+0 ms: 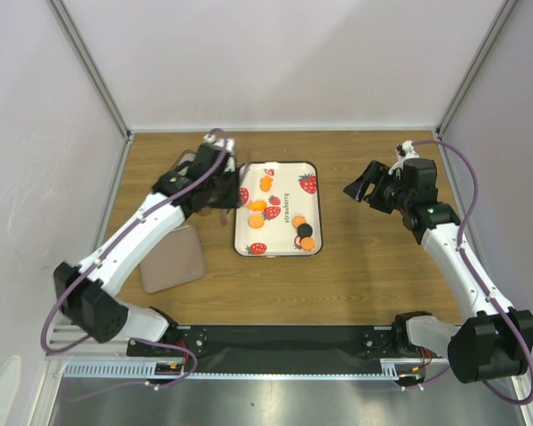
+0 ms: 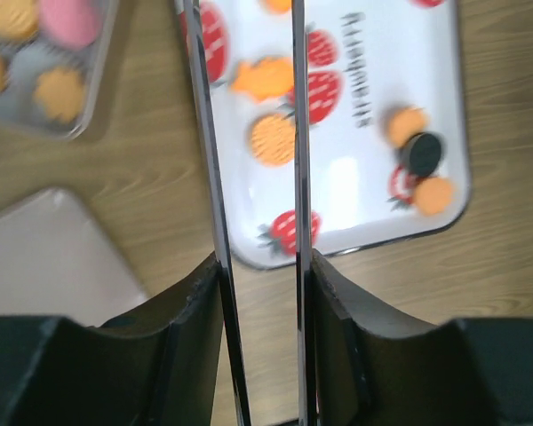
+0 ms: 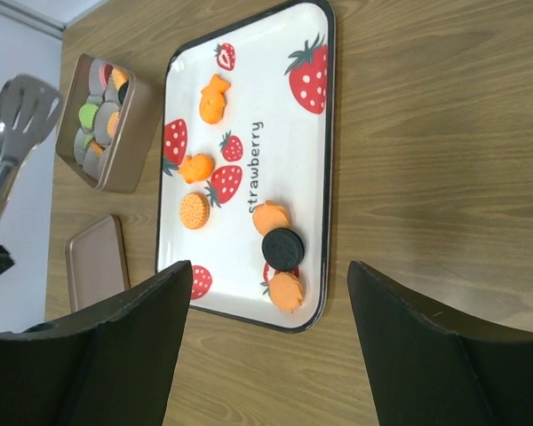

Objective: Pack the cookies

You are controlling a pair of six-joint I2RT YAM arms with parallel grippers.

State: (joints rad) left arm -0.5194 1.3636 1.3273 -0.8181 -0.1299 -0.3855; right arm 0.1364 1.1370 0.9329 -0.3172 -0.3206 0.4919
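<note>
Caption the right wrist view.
Open right pincer frames a tray of six cookies; tin and lid beyond.

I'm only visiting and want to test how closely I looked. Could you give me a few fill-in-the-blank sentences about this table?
1. The left claw grips a pair of metal ____.
2. Of the cookies lying on the tray, only one is ____; the others are orange.
3. The word printed on the tray is ____.
4. The right claw is ____ and holds nothing.

Missing words: tongs; black; strawberry; open.
</note>
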